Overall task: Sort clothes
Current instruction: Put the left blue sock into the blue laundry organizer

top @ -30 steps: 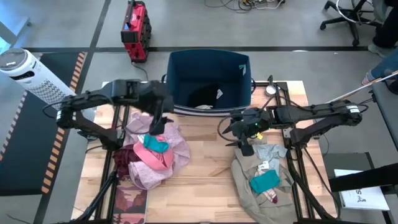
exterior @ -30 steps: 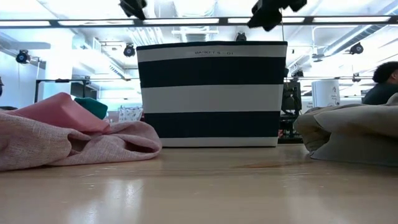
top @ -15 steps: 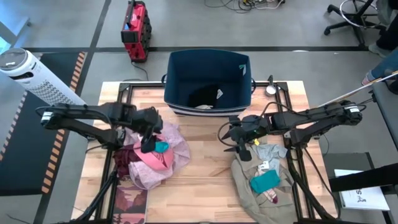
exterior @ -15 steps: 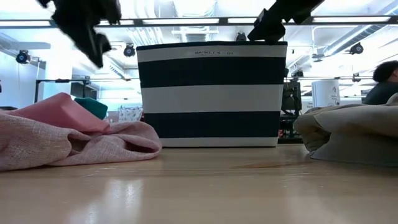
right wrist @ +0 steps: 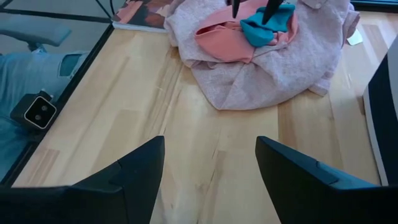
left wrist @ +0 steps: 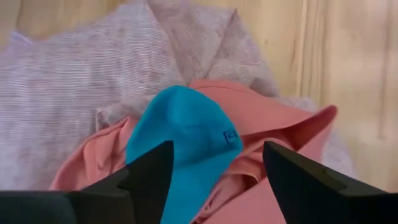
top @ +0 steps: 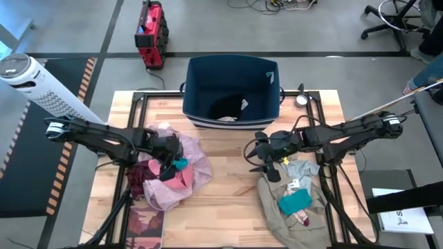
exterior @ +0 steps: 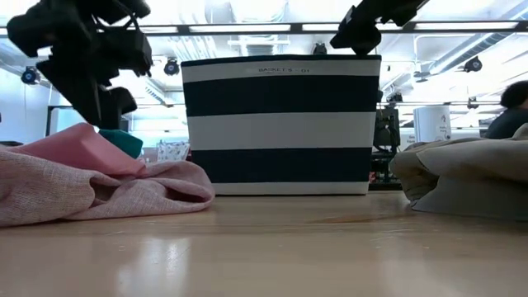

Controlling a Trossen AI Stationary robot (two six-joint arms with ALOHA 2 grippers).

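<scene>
The left pincer [top: 168, 168] hangs low over the pile of clothes at about 8 o'clock on the bench [top: 228, 200]. Its two fingers [left wrist: 146, 177] are spread wide, one on each side of a small teal piece [left wrist: 177, 134]. They are very near it, but I cannot tell if they touch it. Nothing is pinched.

The teal piece lies on top of a coral pink piece [top: 181, 178]. Under both is a big pale pink cloth [top: 197, 160], all crumpled. A dark red piece [top: 140, 176] peeks out at the 9 o'clock side of that pile.

The right pincer [top: 266, 162] hangs just past the middle of the bench, toward 3 o'clock. Its fingers are spread too, and they hold nothing.

Next to it, at about 4 o'clock, is a second pile. A big tan cloth [top: 277, 214] lies there with a grey piece [top: 301, 168] and another teal piece [top: 295, 201] on it.

A dark blue bin [top: 232, 90] stands at 12 o'clock. Something black [top: 227, 106] lies inside it. A reddish book [top: 144, 227] lies at the 7 o'clock corner.
</scene>
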